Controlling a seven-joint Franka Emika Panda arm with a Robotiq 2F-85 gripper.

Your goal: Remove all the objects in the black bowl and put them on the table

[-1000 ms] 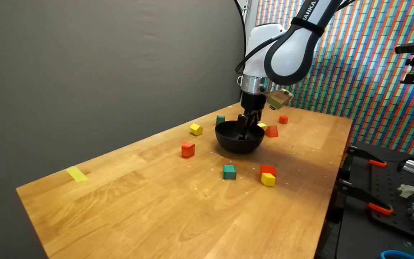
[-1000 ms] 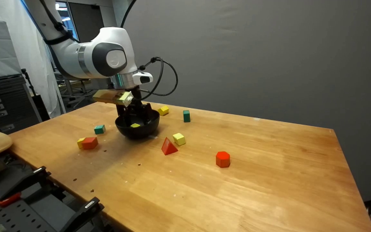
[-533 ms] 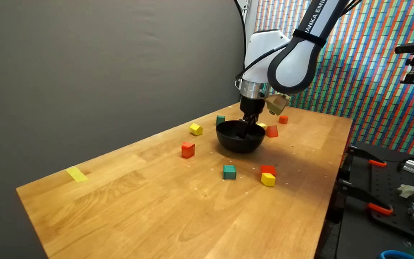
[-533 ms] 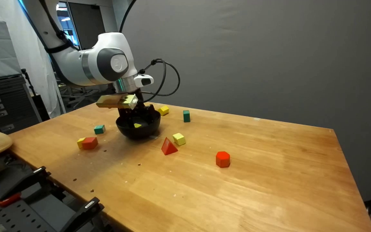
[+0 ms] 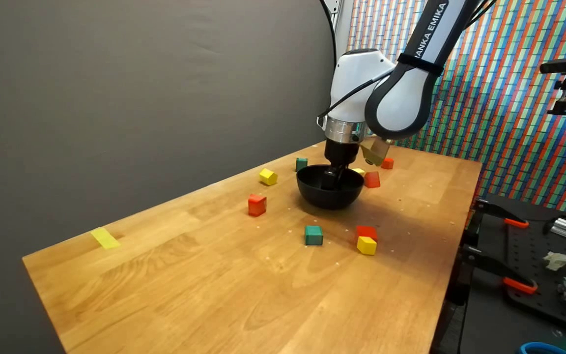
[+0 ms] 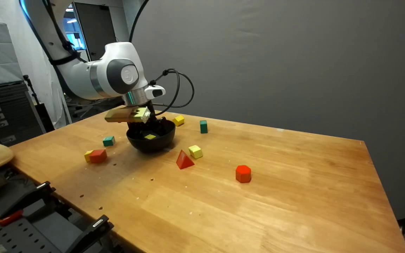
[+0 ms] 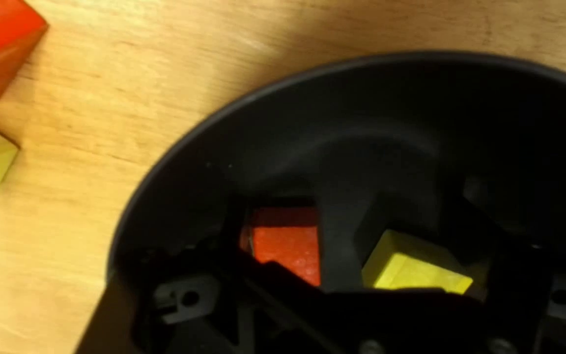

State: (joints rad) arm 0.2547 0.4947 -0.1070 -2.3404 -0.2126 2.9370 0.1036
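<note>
Behind the wooden table (image 5: 180, 285), a grey wall (image 5: 165, 98) is shown in an exterior view; set in from the table's wall-side edge, the black bowl (image 5: 325, 199) is entered by the gripper (image 5: 330, 183), and a green block (image 5: 314, 235) is placed outside, well in from the edges. In an exterior view, a yellow block (image 6: 149, 136) is glimpsed inside the bowl, while a red pyramid (image 6: 184, 160) is seen on the table, well apart from its far right corner. In the wrist view, that yellow block and a red block (image 7: 293, 246) are found in the bowl with the jaws spread wide about them, and nothing appears grasped. Emptying is judged part done, with a pick in hand: one block should be centred between the jaws, clamped alone, lifted over the rim and set on the table.
</note>
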